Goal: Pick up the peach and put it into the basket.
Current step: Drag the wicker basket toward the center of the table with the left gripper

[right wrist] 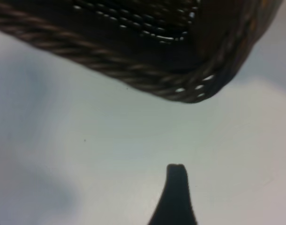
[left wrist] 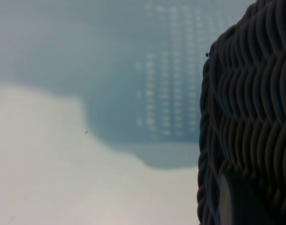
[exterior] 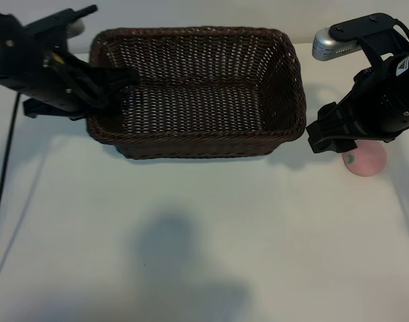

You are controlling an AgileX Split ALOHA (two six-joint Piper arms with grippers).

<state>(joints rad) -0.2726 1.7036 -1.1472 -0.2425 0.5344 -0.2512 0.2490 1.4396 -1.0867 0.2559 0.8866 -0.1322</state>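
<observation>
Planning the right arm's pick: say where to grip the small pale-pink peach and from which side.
Grip the small round pale-pink peach across its widest middle, coming from above: it is round and sits on the white table, apart from the dark-brown wicker basket. The right claw is nearest.

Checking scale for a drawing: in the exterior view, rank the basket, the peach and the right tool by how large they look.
1. basket, by far the largest.
2. right tool; it is raised above the table, so its look may mislead.
3. peach, smallest, partly hidden by that tool.

Overhead exterior; both wrist cameras close against the basket [exterior: 198,94].
</observation>
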